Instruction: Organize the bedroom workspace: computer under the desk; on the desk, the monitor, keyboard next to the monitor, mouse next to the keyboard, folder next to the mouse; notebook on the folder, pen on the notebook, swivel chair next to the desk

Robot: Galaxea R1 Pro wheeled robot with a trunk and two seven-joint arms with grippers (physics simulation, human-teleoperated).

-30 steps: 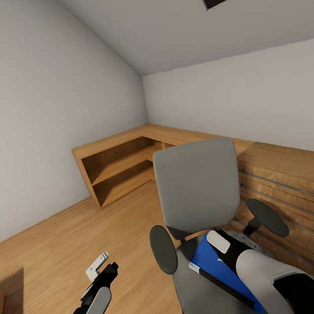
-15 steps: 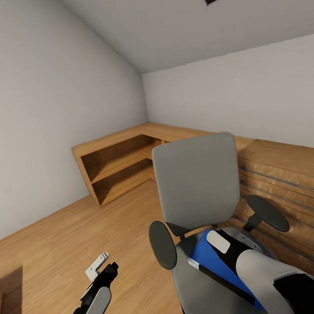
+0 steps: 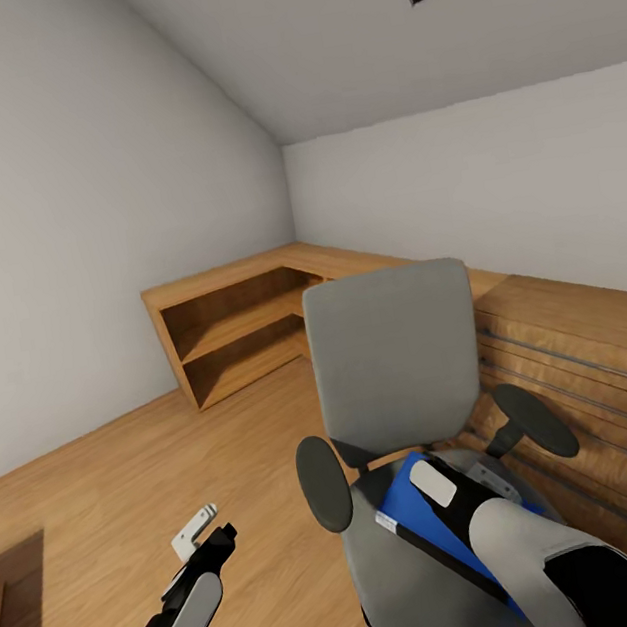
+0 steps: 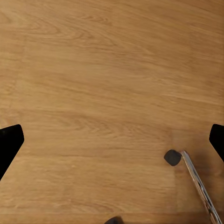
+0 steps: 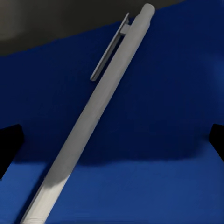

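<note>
The folder [image 3: 429,528] lies flat on the seat of the swivel chair [image 3: 397,381], partly covered by the right arm. In the right wrist view the pen [image 5: 93,116] lies diagonally on the folder [image 5: 154,140], running from 1 o'clock to 7 o'clock, left of centre between the right jaws, which stand spread wide and touch neither. The left gripper [image 4: 112,140] hangs over the wood floor [image 4: 93,70], jaws spread, holding nothing; a chrome chair leg with caster [image 4: 179,161] lies at 4 o'clock.
</note>
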